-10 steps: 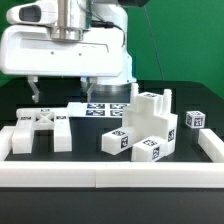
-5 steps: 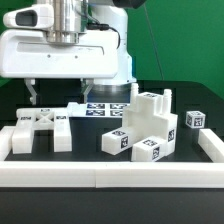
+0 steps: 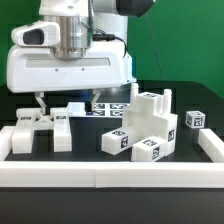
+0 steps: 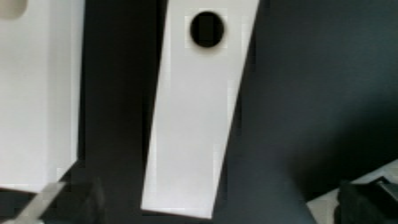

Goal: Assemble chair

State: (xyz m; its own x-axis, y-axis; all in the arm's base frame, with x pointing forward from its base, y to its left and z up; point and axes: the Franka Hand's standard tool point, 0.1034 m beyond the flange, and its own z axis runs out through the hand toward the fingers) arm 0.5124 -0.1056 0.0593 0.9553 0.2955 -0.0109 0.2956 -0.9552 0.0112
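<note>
Two groups of parts on the black tabletop (image 3: pixel 85 148) | chair (image 3: pixel 150 122) blocks stacked toward the exterior view's right, loose flat pieces (image 3: pixel 42 122) toward its left | slat (image 4: pixel 199 130) with oval hole beneath the tool (image 3: pixel 66 103), spread wide, empty | likely rigid, light, smooth: pinch slat across its narrow width, mid-length

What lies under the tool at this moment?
White chair parts with marker tags lie below the open tool. The wrist view shows a long white piece with a dark oval hole. What is beneath these parts is the black tabletop.
</note>
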